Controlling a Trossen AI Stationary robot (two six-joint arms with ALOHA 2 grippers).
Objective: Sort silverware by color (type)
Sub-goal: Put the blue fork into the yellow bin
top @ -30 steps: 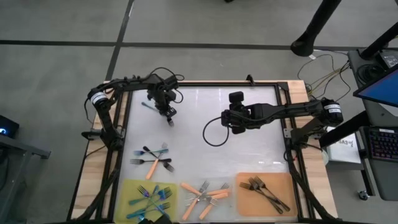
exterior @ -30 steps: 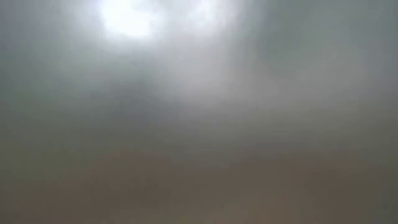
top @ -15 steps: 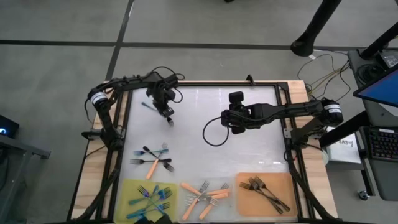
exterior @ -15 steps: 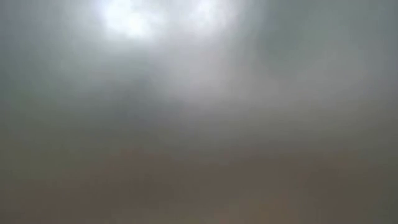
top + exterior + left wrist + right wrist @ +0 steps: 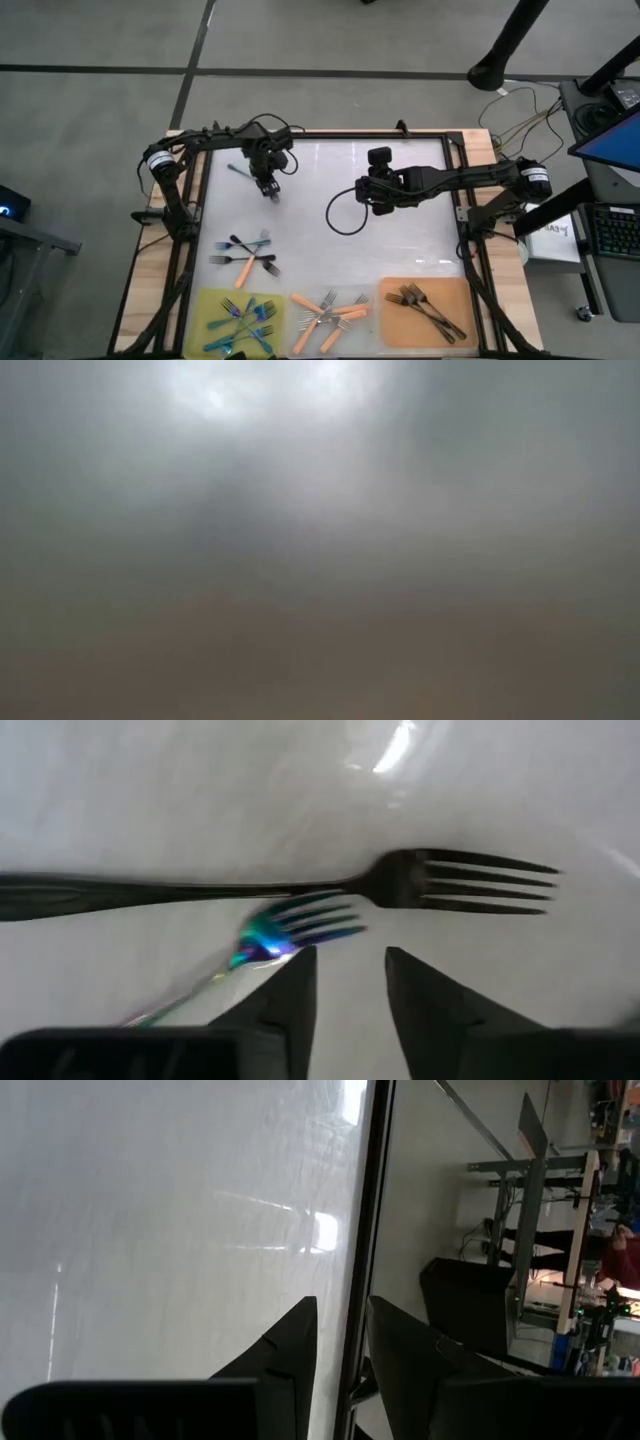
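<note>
The left gripper [image 5: 345,982] is positioned over the table's [image 5: 400,250] far-left area, jaws slightly apart and empty — a dark fork [image 5: 300,890] and an iridescent blue fork [image 5: 285,932] lie just beyond the fingertips. The right gripper [image 5: 340,1335] is held mid-table, jaws narrowly apart, nothing gripped. Remaining forks lie in a small cluster just behind the front mats.

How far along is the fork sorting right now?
Mostly done. Blue forks sit on the yellow mat, orange-handled ones in the middle pile, dark ones on the orange mat. In hand: the left gripper, jaws apart, is over a blue fork and a dark fork. Left: those two and a small mixed cluster. The right gripper waits mid-table.
</note>
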